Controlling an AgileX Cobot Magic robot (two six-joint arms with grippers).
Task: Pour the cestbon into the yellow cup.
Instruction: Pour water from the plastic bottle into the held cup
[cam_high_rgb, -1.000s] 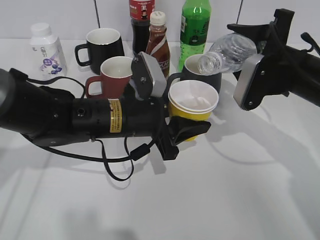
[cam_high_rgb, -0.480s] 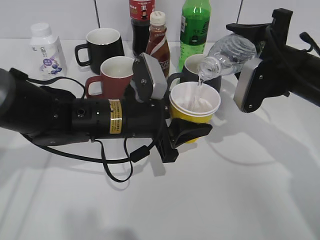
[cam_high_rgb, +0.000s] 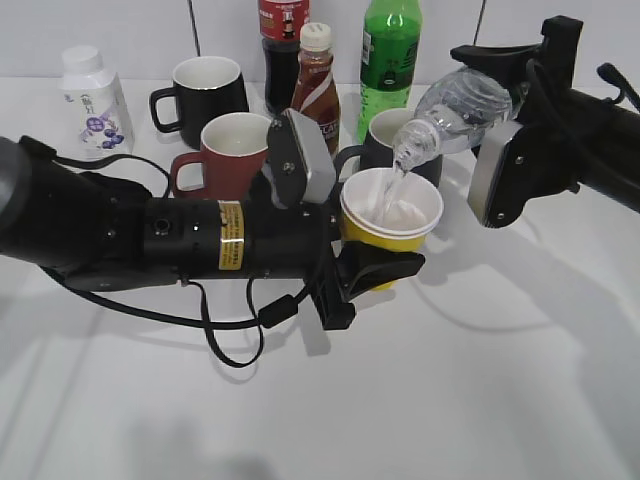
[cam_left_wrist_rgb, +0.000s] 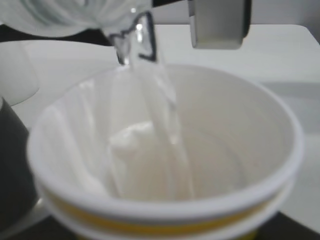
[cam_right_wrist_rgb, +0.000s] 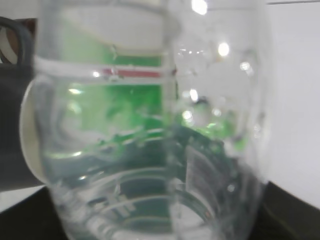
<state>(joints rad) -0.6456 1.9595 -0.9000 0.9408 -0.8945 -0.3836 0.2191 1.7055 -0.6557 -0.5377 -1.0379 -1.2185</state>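
Observation:
My left gripper (cam_high_rgb: 385, 262) is shut on the yellow cup (cam_high_rgb: 389, 225) and holds it well above the table at the middle. The cup has a white rim and white inside, and it fills the left wrist view (cam_left_wrist_rgb: 165, 200). My right gripper (cam_high_rgb: 505, 90) is shut on the cestbon (cam_high_rgb: 455, 108), a clear uncapped bottle tilted mouth-down to the left over the cup. A thin stream of water (cam_high_rgb: 390, 190) runs from its mouth into the cup; it also shows in the left wrist view (cam_left_wrist_rgb: 162, 115). The bottle's clear body fills the right wrist view (cam_right_wrist_rgb: 150, 130).
Behind the cup stand a dark mug (cam_high_rgb: 385, 140), a red mug (cam_high_rgb: 225, 150), a black mug (cam_high_rgb: 205, 90), a brown Nescafe bottle (cam_high_rgb: 315, 85), a tall green bottle (cam_high_rgb: 388, 50), a dark cola bottle (cam_high_rgb: 282, 40) and a white pill bottle (cam_high_rgb: 92, 100).
The bottle has tipped further and water has started running into the cup. The cup has shifted slightly right, under the bottle's mouth.

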